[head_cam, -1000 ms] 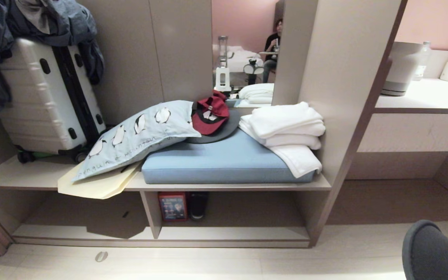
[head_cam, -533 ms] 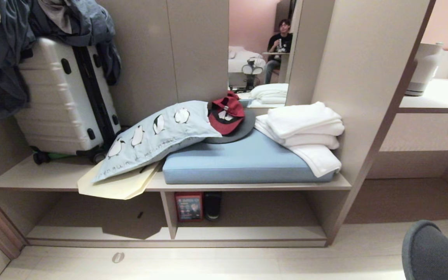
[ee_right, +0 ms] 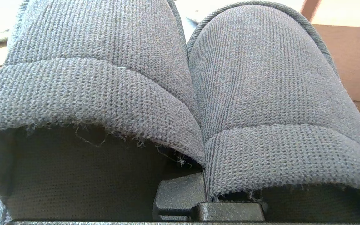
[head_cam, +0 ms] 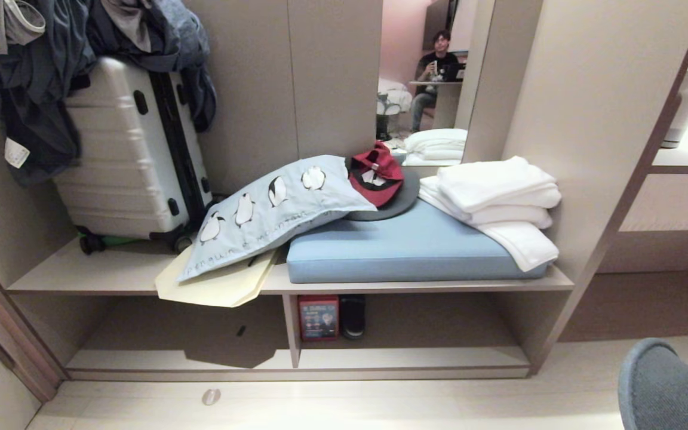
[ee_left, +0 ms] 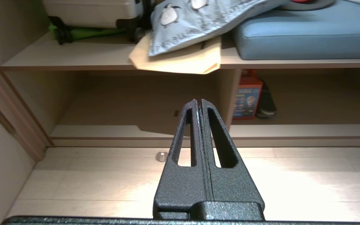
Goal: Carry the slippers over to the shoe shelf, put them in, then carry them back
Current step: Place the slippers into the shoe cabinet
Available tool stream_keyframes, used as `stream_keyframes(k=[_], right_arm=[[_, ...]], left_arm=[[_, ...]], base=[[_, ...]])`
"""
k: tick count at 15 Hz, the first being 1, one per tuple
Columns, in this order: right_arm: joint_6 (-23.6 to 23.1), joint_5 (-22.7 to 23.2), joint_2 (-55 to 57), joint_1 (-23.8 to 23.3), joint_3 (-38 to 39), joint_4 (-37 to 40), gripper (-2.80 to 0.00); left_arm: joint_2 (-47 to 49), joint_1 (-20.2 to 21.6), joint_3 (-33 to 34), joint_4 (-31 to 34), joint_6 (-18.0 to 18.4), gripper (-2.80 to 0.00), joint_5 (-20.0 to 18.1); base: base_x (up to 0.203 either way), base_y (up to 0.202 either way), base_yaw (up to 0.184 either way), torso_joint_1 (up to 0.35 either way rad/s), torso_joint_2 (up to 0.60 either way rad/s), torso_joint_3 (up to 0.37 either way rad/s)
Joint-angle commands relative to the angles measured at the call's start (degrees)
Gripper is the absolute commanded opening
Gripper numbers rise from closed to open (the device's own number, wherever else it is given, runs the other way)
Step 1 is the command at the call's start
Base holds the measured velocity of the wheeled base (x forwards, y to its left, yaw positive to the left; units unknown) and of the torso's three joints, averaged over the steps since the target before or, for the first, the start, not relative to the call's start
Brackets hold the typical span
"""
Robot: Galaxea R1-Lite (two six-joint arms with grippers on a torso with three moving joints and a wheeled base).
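My view has swung leftward, centring the shoe shelf (head_cam: 404,357); my right hand (ee_right: 205,187) grips the slippers (ee_right: 180,93), nearly there.

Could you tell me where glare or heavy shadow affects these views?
Head view: the shoe shelf is shadowed under the bench, deepest left of its divider. Left wrist view: the floor is glare-washed beside the shut left end effector. Right wrist view: the slippers fill the frame, their openings dark.
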Motion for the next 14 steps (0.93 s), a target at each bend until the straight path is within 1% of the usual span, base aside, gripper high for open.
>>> stream_keyframes(k=[1, 3, 5, 10, 14], right_arm=[[0.0, 0.0, 0.1, 0.0, 0.1, 0.0, -2.80], [0.0, 0.0, 0.1, 0.0, 0.1, 0.0, -2.80], [0.0, 0.0, 0.1, 0.0, 0.1, 0.0, -2.80], [0.0, 0.0, 0.1, 0.0, 0.1, 0.0, -2.80], [0.0, 0.0, 0.1, 0.0, 0.1, 0.0, -2.80]], left_arm=[[0.0, 0.0, 0.0, 0.0, 0.0, -2.80, 0.0], [0.0, 0.0, 0.0, 0.0, 0.1, -2.80, 0.0], [0.0, 0.0, 0.0, 0.0, 0.1, -2.80, 0.0], [0.0, 0.0, 0.0, 0.0, 0.1, -2.80, 0.0], [0.0, 0.0, 0.0, 0.0, 0.1, -2.80, 0.0]], base=[[0.000, 0.188, -0.003, -0.001, 0.00, 0.007], [0.000, 0.190, -0.005, 0.002, 0.00, 0.002], [0.000, 0.103, -0.002, 0.003, 0.00, 0.002], [0.000, 0.000, 0.000, 0.000, 0.00, -0.006], [0.000, 0.000, 0.000, 0.002, 0.00, -0.161]])
